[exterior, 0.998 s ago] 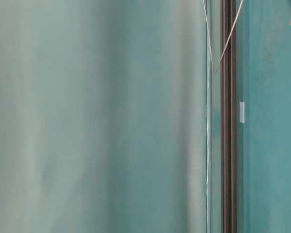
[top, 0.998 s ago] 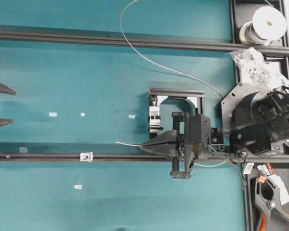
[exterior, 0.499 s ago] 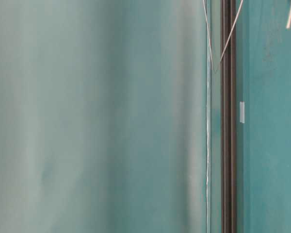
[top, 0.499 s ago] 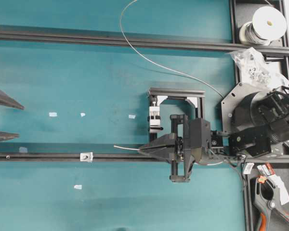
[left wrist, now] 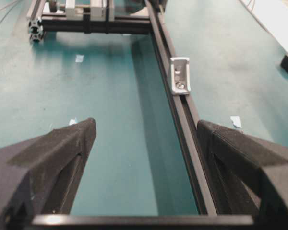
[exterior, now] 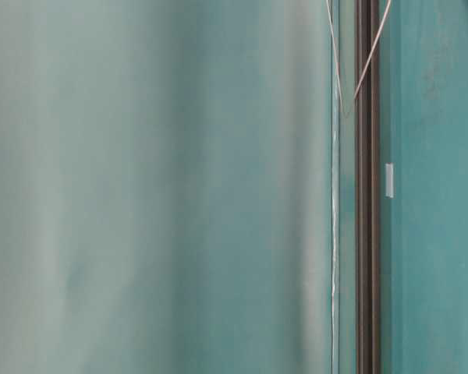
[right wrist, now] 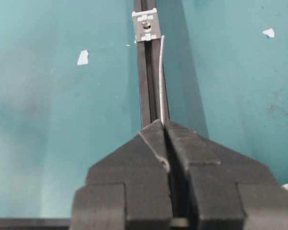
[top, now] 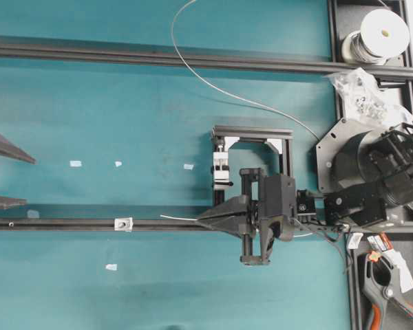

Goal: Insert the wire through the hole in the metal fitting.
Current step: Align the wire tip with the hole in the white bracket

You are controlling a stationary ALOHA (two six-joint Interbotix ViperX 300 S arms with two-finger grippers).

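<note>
One short free end of the wire (right wrist: 162, 76) juts from the right hand (right wrist: 164, 125), clamped tight on it, its tip just right of the metal fitting (right wrist: 146, 26) on the black rail (right wrist: 145, 86). Aimed off-centre, it may miss the hole or buckle. The left hand (left wrist: 144, 139) waits, spread wide and empty.

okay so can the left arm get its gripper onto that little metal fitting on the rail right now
Probably yes. The left gripper is open, and only bare rail lies between it and the metal fitting. The wire held by the right gripper ends short of the fitting's far side.
</note>
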